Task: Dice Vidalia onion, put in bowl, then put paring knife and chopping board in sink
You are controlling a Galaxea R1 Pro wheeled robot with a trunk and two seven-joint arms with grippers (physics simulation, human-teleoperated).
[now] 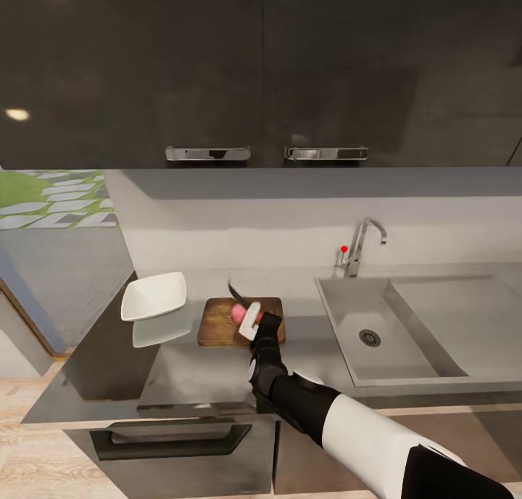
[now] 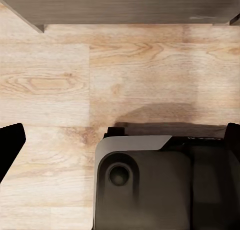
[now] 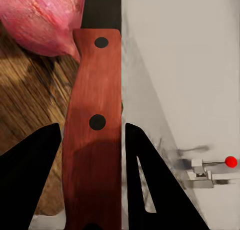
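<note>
The onion sits whole on the board, and that is the relation I care about — it lies just past the tip end of my right claw, toward the back wall and slightly to my left. In the right wrist view the knife is pinched between the two dark fingers, its red handle running straight out along them, and the dark blade passes right beside the pink bulb; whether the edge already touches the skin I cannot tell. The knife's long axis points away from me, roughly across the board's short side, with the blade tip rising above the far edge in the head view.

So the right arm is the only one in reach. The left claw hangs low over the wooden floor, near my own base, its fingers spread with nothing between them.

My judgement: dicing has not begun, since the bulb looks uncut. The cut needs the blade brought sideways over the onion and then down. The bowl waits just left of the board on the tabletop; the sink lies to the right, well apart.
</note>
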